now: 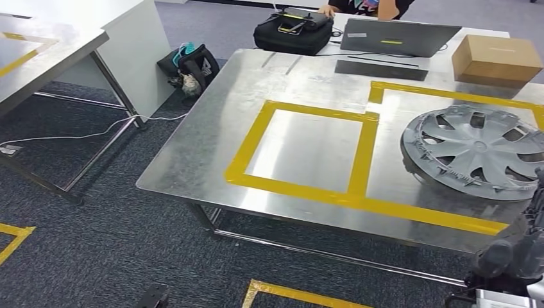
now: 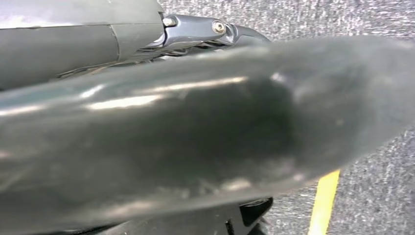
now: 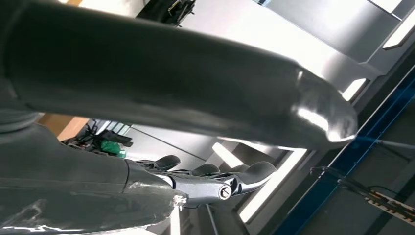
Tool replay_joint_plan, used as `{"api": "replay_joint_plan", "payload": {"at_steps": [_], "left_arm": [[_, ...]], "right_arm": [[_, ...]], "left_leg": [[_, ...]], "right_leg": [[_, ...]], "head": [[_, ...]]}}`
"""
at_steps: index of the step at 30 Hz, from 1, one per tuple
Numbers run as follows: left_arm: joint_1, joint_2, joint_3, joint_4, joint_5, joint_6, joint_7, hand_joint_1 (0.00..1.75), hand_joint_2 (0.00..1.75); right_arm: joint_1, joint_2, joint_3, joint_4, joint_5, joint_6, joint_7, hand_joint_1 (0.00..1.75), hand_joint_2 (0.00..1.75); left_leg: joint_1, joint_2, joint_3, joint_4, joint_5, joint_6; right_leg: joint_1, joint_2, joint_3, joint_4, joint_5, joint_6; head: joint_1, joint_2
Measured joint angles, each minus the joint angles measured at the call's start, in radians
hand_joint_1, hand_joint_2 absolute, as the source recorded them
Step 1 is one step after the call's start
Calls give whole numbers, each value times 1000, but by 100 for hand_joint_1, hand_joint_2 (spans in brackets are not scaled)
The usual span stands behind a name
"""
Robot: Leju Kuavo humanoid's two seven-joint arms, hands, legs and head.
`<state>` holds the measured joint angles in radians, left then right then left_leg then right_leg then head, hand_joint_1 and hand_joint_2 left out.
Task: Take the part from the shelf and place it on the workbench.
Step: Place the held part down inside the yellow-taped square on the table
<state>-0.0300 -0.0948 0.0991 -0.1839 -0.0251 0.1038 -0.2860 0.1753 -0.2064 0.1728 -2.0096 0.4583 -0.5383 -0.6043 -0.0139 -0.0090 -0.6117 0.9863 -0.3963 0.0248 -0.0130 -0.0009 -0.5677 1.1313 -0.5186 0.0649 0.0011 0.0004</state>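
The grey plastic spoked wheel cover (image 1: 478, 152) lies on the shiny steel workbench (image 1: 212, 138), inside the larger rectangle of yellow tape (image 1: 378, 206) at the bench's right end, tilted slightly with its near rim touching the metal. A smaller yellow tape square (image 1: 301, 147) lies just beside the cover, toward the bench's middle. The robot's right hand (image 1: 516, 247) sits at the bench's near right corner, just below the cover; its dark fingers (image 3: 244, 174) lie stretched out and hold nothing. Whether the left hand (image 2: 205, 29) is clenched or released cannot be told. At the bench's far edge stand a brown cardboard box (image 1: 495, 59), an open grey laptop (image 1: 394, 37) and a black case (image 1: 294, 32), with a person (image 1: 365, 8) behind them.
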Motion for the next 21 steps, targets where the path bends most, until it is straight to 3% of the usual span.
{"api": "replay_joint_plan", "payload": {"at_steps": [1,2,3,5,6,8,10,11,12,14,15,17,19,21], "left_arm": [[0,0,0,0,0,0,0,0,0],[-1,0,0,0,0,0,0,0,0],[-1,-1,0,0,-1,0,0,0,0],[1,0,0,0,-2,0,0,0,0],[1,0,0,0,-2,0,0,0,0],[2,1,0,0,-3,0,0,0,0],[2,1,0,0,-3,0,0,0,0],[1,1,0,0,-3,0,0,0,0],[1,1,0,0,-3,0,0,0,0],[1,0,0,0,-3,-1,0,0,0],[0,0,0,0,-3,-1,0,0,0],[-3,0,1,0,-3,-1,0,0,0],[-6,0,2,0,-3,-1,0,0,0],[-3,0,4,0,-3,-1,0,0,0]], "right_arm": [[-1,0,-1,0,0,1,0,0,0],[-2,0,-2,-1,-1,2,-1,0,0],[-2,1,-2,-1,-1,3,-1,0,0],[-2,2,-3,-1,-2,3,-1,0,0],[-2,3,-3,-1,-2,4,-1,0,0],[-3,5,-3,-1,-3,5,-1,0,0],[-2,6,-3,-1,-3,10,-1,0,0],[-2,7,-3,-1,-3,13,-1,0,0],[-2,7,-3,-1,-4,15,0,0,0],[-2,9,-3,-1,-4,19,1,0,0],[-2,9,-3,-1,-4,21,1,0,0],[-3,10,-3,-1,-4,22,2,0,0],[-3,11,-3,-1,-4,24,3,0,0],[-1,11,-3,-1,-4,27,5,0,0]], "left_leg": [[-1,-1,-5,1,7,-4],[-3,-1,-7,2,13,-9],[-3,-2,-9,2,20,-14],[-2,-2,-11,2,29,-25],[-1,-3,-16,10,16,-31],[2,-2,-41,79,-65,-44],[7,-2,-73,202,-160,-54],[9,-2,-79,251,-181,-57],[10,-2,-72,272,-178,-58],[11,-1,-10,215,-129,-55],[11,-1,41,149,-109,-51],[8,-2,127,20,-95,-40],[1,-3,147,-34,-95,-29],[0,-1,134,-50,-77,-13]], "right_leg": [[2,2,49,-65,2,-3],[3,4,78,-110,-3,-6],[6,5,87,-131,-9,-11],[6,4,76,-136,2,-25],[5,2,69,-137,10,-34],[2,-2,53,-139,32,-47],[2,-2,29,-138,55,-51],[2,-2,15,-137,66,-51],[2,-3,0,-136,77,-50],[2,-3,-25,-135,96,-45],[2,-3,-34,-135,105,-41],[3,-5,-48,-135,123,-30],[1,-7,-60,-139,145,-19],[-3,-6,-74,-143,149,-8]], "head": [[-1,0],[-1,0],[0,0],[1,0],[0,0],[-5,0],[-8,0],[-8,0],[-8,0],[-8,0],[-8,0],[-7,0],[-6,0],[-8,0]]}}
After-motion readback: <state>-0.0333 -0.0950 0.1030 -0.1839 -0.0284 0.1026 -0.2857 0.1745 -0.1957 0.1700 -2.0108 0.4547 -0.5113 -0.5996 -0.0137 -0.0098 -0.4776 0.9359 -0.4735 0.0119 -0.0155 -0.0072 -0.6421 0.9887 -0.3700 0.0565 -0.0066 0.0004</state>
